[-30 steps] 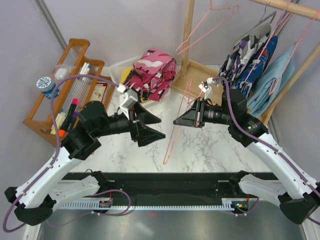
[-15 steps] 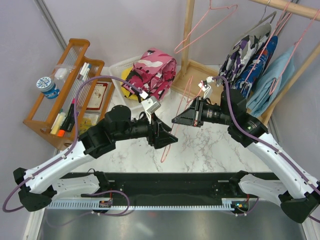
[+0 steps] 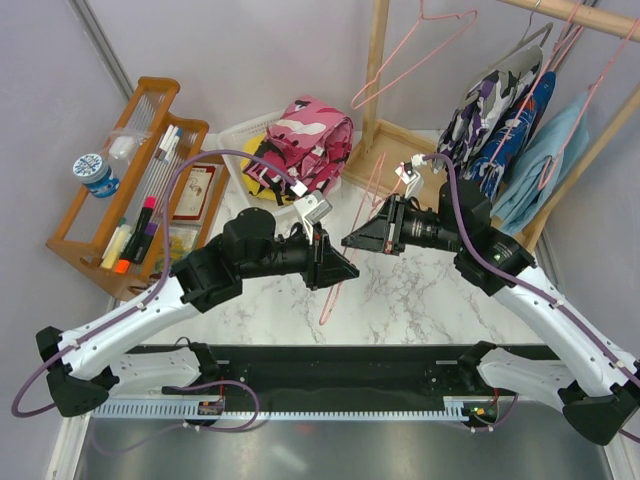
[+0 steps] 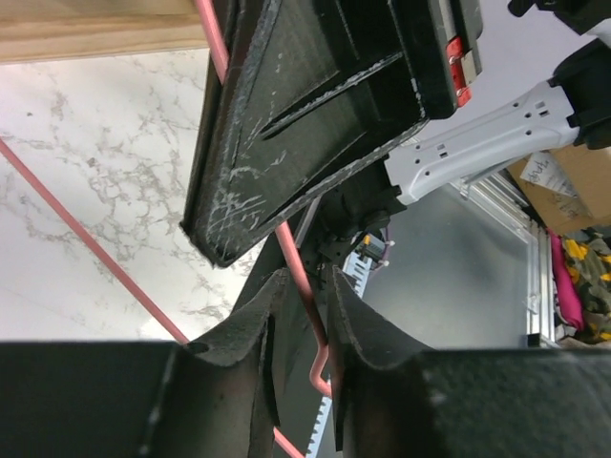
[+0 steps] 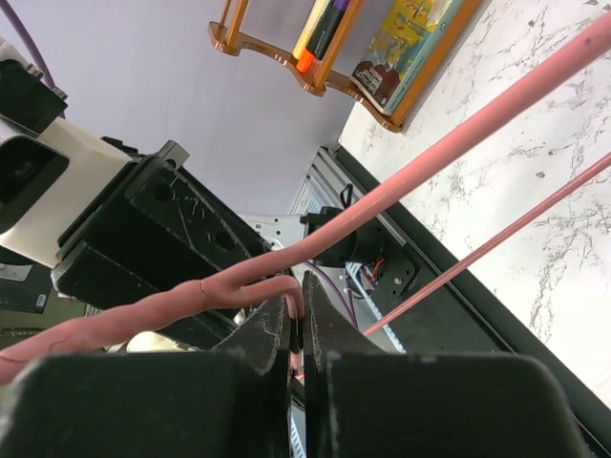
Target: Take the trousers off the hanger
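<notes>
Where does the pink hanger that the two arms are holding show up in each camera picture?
Top external: the pink hanger slants down the middle of the picture.
Left wrist: the hanger is a thin wire at lower centre.
Right wrist: the hanger is a thick bar that runs from upper right to lower left.
Shared landmark: the marble table lies behind it in all three.

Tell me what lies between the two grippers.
A bare pink hanger; the top view shows its wire running between the left gripper and the right gripper, and each wrist view shows it between the fingers.
</notes>
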Action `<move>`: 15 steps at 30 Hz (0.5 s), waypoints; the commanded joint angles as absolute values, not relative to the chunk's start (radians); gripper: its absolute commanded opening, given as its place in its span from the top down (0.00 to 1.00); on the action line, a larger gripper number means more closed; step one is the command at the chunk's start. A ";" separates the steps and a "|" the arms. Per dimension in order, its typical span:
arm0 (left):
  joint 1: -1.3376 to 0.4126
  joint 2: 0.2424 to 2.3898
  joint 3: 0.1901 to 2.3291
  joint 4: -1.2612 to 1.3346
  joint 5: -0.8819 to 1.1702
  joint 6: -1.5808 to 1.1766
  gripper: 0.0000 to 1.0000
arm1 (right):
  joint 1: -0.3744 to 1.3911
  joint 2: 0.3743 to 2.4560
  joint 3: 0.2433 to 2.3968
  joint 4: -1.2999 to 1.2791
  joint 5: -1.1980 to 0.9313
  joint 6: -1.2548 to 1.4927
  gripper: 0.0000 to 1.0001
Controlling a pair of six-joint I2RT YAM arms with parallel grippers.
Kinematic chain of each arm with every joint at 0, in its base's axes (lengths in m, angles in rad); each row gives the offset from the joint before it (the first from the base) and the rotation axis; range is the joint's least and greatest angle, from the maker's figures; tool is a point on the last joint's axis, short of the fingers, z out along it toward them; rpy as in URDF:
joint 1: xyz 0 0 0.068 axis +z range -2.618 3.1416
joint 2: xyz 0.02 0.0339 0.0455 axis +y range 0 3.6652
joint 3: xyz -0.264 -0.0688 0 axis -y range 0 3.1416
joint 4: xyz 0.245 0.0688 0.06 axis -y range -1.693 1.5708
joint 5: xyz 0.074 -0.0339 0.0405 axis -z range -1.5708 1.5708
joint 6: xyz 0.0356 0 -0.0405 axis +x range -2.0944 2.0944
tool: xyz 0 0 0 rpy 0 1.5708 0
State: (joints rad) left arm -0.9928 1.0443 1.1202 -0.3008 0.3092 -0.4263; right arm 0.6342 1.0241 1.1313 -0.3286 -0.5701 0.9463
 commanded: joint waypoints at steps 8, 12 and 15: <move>-0.997 1.051 1.132 -0.225 0.341 -0.574 0.98 | 0.658 0.991 1.161 -0.287 -0.505 0.939 0.87; -0.994 1.060 1.157 -0.244 0.338 -0.597 0.98 | 0.658 0.971 1.161 -0.324 -0.469 0.910 0.65; -0.983 1.069 1.181 -0.275 0.341 -0.604 0.98 | 0.658 0.950 1.180 -0.399 -0.416 0.875 0.45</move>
State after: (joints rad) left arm -0.9905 1.0565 1.1240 -0.2909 0.3206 -0.5625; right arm 0.6548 0.9840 1.1316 -0.3389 -0.4911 0.9199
